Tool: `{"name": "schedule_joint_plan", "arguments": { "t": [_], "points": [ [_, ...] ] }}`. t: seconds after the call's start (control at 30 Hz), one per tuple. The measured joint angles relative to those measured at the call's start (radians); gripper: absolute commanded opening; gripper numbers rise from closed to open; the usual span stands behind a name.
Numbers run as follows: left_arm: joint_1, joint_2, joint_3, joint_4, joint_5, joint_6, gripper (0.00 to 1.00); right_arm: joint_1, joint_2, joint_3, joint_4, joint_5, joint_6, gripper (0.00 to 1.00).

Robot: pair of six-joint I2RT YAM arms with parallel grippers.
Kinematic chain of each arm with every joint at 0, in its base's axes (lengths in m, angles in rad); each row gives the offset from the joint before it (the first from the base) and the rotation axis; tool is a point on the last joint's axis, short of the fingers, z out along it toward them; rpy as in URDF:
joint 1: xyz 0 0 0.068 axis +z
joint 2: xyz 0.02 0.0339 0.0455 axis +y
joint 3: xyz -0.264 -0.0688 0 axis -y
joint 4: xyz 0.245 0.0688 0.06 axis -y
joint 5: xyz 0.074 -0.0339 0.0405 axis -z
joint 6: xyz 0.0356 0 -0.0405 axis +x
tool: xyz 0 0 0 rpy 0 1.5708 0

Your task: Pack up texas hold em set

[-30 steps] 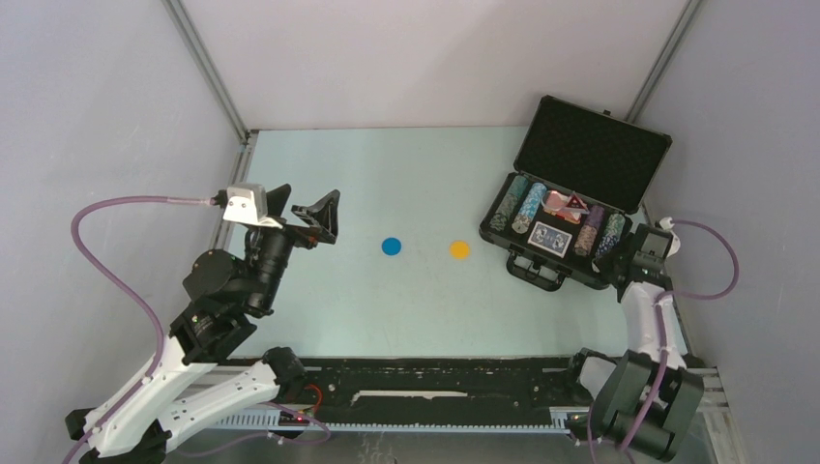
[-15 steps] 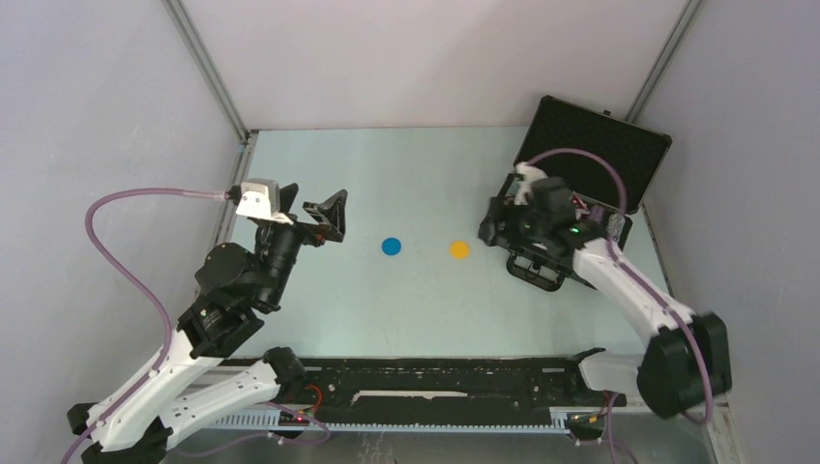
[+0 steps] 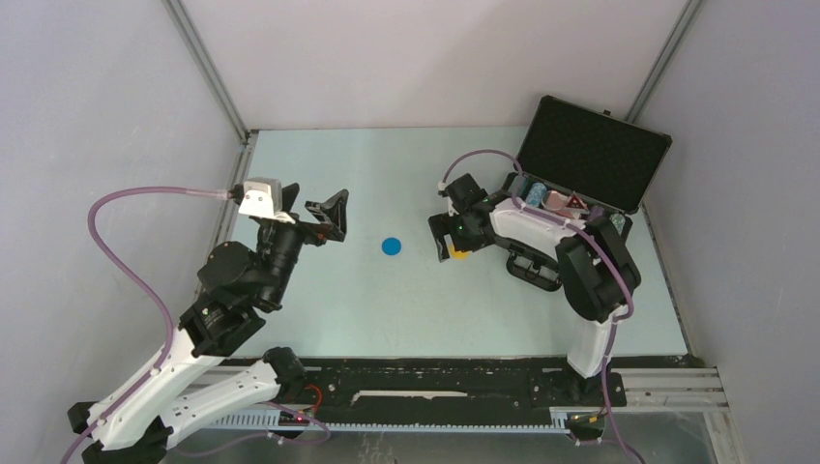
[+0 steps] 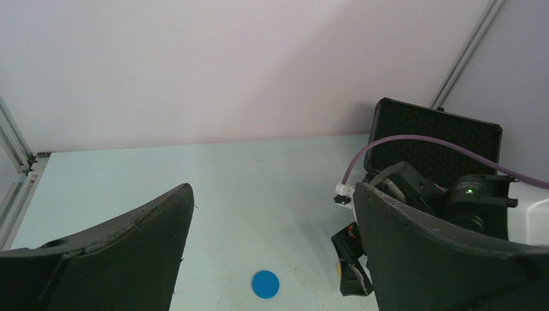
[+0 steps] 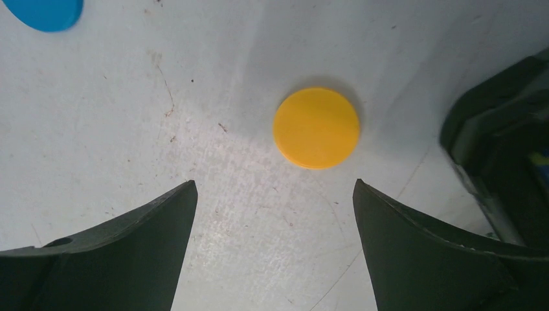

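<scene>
The black briefcase (image 3: 592,155) lies open at the back right, with chip rows (image 3: 530,190) and a red triangle (image 3: 575,201) showing past my right arm. A yellow disc (image 3: 461,255) and a blue disc (image 3: 391,246) lie on the table. My right gripper (image 3: 451,240) hovers open just above the yellow disc (image 5: 316,127), which lies ahead of its fingertips (image 5: 275,188), not between them. My left gripper (image 3: 324,217) hangs open and empty left of the blue disc (image 4: 265,284), well above the table (image 4: 273,191).
The case's front edge (image 5: 502,146) is close on the right gripper's right side. The blue disc (image 5: 45,10) lies to its upper left. Grey walls with metal rails (image 3: 208,72) enclose the pale table (image 3: 406,309).
My right arm has swung left from beside the briefcase across it to the yellow disc, and its jaws have opened wide. The left arm has shifted slightly right.
</scene>
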Motion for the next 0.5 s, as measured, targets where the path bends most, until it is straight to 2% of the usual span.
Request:
{"name": "schedule_joint_plan", "arguments": {
  "t": [0.3,0.5],
  "points": [
    [0.000,0.000,0.000,0.000,0.000,0.000,0.99,-0.003,0.082,0.054,-0.041,0.030,-0.004,0.99],
    [0.000,0.000,0.000,0.000,0.000,0.000,0.99,-0.008,0.127,0.108,-0.048,0.042,-0.016,0.85]
  ]
}}
